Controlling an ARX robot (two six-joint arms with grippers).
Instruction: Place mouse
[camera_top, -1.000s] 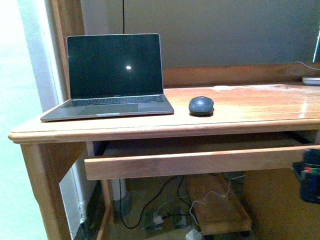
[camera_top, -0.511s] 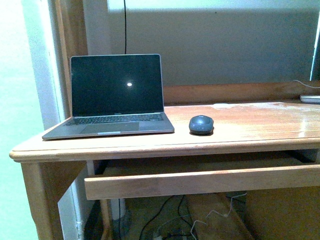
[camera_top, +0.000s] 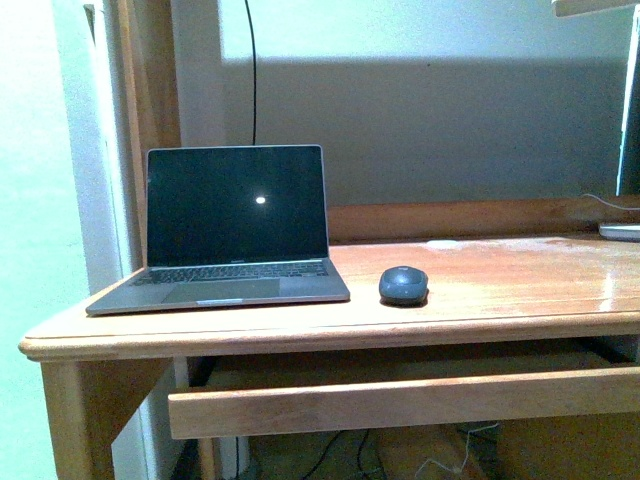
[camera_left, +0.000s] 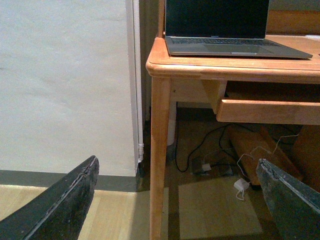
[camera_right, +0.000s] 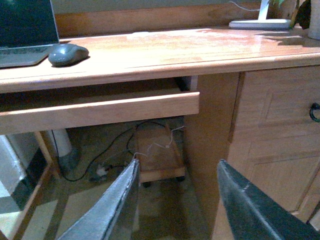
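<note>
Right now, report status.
Left hand and right hand open, empty, below the desk. Mouse on desk, right of laptop. Nothing blocking.

Wooden desk (camera_top: 520, 290) bears an open laptop (camera_top: 235, 228); mouse (camera_top: 403, 285) just beside it

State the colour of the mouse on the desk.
Dark grey; the mouse shows best in the front view.
</note>
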